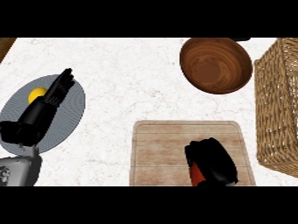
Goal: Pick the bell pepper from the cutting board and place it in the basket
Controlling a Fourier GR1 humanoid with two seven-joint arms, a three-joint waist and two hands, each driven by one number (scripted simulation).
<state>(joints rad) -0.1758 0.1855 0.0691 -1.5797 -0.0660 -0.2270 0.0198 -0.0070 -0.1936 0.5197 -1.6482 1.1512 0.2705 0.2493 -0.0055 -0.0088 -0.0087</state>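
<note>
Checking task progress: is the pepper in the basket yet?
No. The pepper is over the board, under the right hand, whose fingers curl round it; the basket stands apart.

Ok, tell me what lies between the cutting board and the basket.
Head view: only a bare strip of white marble counter separates the cutting board from the basket. The wooden bowl sits farther back, clear of that gap.

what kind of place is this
Most likely a kitchen counter: a pale marble-look worktop carries a wooden cutting board, a wooden bowl, a wicker basket and a grey plate.
</note>
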